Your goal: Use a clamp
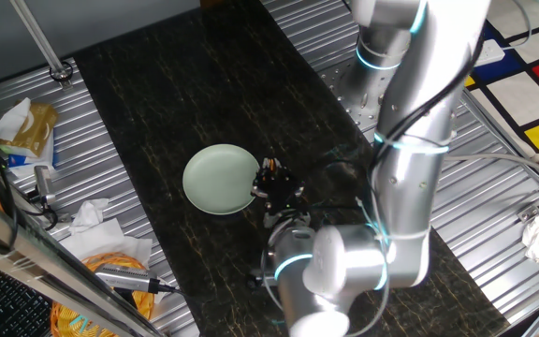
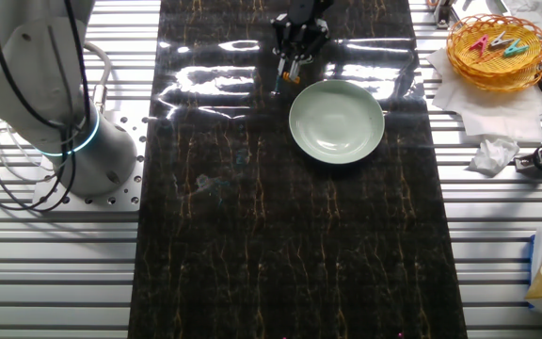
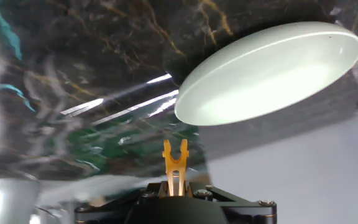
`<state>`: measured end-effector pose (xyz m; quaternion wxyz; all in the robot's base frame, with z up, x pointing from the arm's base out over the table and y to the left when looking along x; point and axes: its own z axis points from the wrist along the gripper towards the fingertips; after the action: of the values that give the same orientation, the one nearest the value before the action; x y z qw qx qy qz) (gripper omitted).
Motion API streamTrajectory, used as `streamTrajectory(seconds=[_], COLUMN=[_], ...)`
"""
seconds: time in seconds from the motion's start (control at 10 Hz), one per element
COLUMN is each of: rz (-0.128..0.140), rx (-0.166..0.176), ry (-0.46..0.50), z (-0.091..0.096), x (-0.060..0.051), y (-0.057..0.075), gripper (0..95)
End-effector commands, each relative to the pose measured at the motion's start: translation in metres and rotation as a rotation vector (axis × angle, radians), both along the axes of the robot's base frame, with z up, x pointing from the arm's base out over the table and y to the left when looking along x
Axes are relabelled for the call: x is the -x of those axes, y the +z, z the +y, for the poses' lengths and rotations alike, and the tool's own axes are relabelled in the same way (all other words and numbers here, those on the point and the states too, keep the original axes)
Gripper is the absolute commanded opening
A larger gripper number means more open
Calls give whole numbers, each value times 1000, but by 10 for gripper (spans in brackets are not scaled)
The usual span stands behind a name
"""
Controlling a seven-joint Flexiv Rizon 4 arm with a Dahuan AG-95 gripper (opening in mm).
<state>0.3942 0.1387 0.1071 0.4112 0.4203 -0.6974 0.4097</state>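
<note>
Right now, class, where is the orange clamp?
In the hand view the clamp sits in the claw, prongs pointing out, just short of the pale green plate over the dark table.

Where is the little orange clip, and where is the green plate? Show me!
clip [image 3: 174, 163]: hand view, on its forked orange tip, sticking out from the hand.
plate [image 2: 337, 120]: the other fixed view, on the bare middle of the dish.

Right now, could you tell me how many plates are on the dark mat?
1. The pale green plate lies on the dark mat, just beside the gripper; nothing suggests another is hidden.
</note>
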Motion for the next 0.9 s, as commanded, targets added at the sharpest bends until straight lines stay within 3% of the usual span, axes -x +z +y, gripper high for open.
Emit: streamTrajectory(seconds=[0.1,0.6,0.9], rz=[-16,16,55], rx=[1,-35,0], ry=[22,10,70], z=[-5,-4,-4], x=[0,1,2], y=[3,6,7], gripper=[0,0,0])
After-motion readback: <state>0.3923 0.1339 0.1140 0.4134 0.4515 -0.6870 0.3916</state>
